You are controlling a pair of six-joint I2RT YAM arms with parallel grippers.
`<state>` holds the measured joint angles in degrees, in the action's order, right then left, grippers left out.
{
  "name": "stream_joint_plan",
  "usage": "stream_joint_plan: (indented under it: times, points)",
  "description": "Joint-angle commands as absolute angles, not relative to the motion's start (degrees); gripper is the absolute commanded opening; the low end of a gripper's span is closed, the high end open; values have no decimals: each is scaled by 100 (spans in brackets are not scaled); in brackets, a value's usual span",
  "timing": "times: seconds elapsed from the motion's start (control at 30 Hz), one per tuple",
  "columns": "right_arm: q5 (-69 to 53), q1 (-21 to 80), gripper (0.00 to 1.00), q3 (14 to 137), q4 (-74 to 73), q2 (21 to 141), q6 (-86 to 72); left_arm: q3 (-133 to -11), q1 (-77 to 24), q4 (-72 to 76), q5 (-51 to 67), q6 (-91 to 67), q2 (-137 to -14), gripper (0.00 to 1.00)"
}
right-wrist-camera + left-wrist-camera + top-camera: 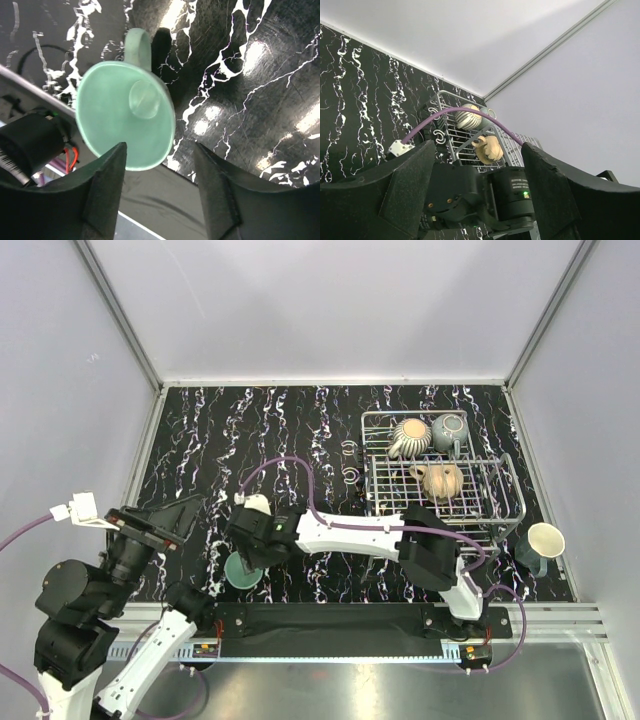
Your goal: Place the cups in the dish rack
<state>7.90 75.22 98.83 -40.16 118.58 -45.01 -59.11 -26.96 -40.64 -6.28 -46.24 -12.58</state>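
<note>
The right arm stretches across to the near left part of the desk (220, 440) because that is where the teal-green cup (125, 120) stands, well apart from the dish rack (440, 500) at the far right. The cup sits upright, mouth up, with its handle turned away from the wrist camera. The right hand (160, 150) hangs just above it, fingers spread apart and gripping nothing. In the wrist view one finger (107, 195) overlaps the cup's rim while the other lies over bare desk, so the hand looks offset rather than centred. I judge it is lining up to pinch the cup's wall, one finger inside the mouth and one outside, which suits a cup standing this way.

Three cups already rest in the rack. The striped cup (408, 437) and the grey-green cup (448, 430) sit along the back, and the tan cup (438, 480) lies just in front of them, tipped among the prongs. The dark teal cup (540, 543) stands on the desk just beside the rack's near right corner, so two cups appear left to load.

The left hand (477, 160) is raised at the left edge, fingers wide apart and empty, probably held back to leave the right arm room
</note>
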Motion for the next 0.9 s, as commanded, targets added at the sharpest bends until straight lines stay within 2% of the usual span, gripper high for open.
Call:
stream_joint_plan:
  times: [0.0, 0.03, 0.3, 0.47, 0.7, 0.8, 0.83, 0.87]
  points:
    - [862, 7532, 61, 10063, -3797, 12006, -4562, -5907, -2707, -3946, -694, -4474, -1187, 76]
    - [844, 7541, 59, 10072, -3779, 12067, -4562, -5889, -2707, -3946, -694, -4474, -1178, 76]
    - [835, 7532, 57, 10213, -3788, 12339, -4412, -5845, -2707, -3973, -712, -4421, -1169, 77]
    - [791, 7541, 50, 10292, -3727, 12480, -4316, -5862, -2716, -3999, -712, -4386, -1213, 77]
    - [870, 7532, 29, 10257, -3595, 12551, -4122, -6029, -2707, -4447, -958, -4368, -1309, 77]
    - [888, 7541, 16, 10239, -3577, 12551, -4026, -6021, -2707, -4570, -975, -4386, -1345, 77]
    - [870, 7532, 7, 10248, -3586, 12559, -3982, -6012, -2716, -4623, -984, -4394, -1353, 77]
    - [870, 7524, 3, 10257, -3595, 12560, -3929, -6012, -2716, -4649, -993, -4395, -1397, 78]
